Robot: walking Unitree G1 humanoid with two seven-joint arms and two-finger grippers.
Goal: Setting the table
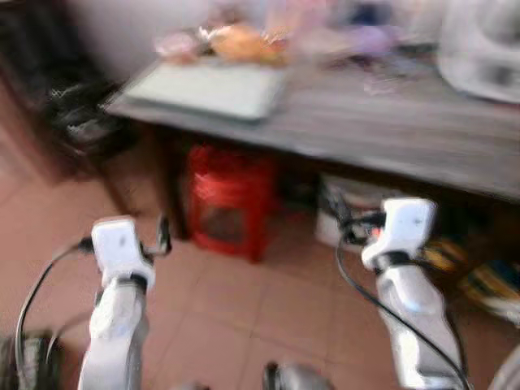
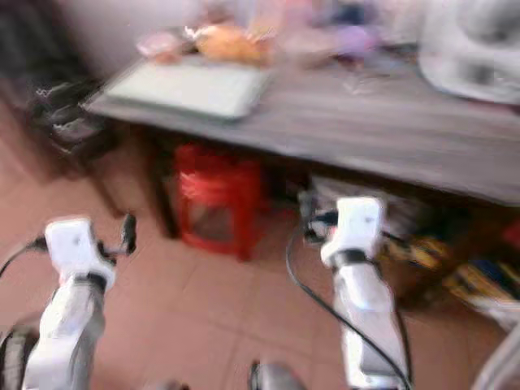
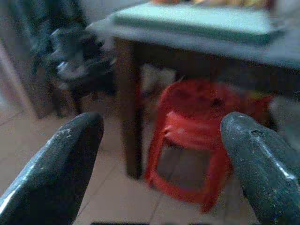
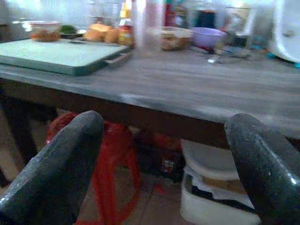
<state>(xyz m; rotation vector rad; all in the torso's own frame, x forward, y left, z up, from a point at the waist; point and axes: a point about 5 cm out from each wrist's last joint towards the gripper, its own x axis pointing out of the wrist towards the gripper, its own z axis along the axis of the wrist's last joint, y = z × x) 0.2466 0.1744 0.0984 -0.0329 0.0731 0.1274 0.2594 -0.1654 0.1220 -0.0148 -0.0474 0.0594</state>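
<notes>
A grey wooden table (image 1: 390, 122) stands ahead of me, and the views are blurred. On its left end lies a pale green tray (image 1: 211, 88). Behind the tray are bread rolls (image 1: 244, 42), a small dish of food (image 4: 44, 33), a purple bowl (image 4: 209, 36) and some bottles. My left gripper (image 3: 161, 124) is open and empty, held low before the table's left leg. My right gripper (image 4: 164, 122) is also open and empty, in front of the table and a little higher than its top, and its fingers (image 4: 61, 164) frame the tabletop.
A red plastic stool (image 1: 227, 199) sits under the table. A white bucket (image 4: 208, 187) and clutter lie under it to the right. A big white appliance (image 1: 483, 49) stands at the table's right end. A dark rack (image 1: 73, 106) stands at the left on the tiled floor (image 1: 244, 325).
</notes>
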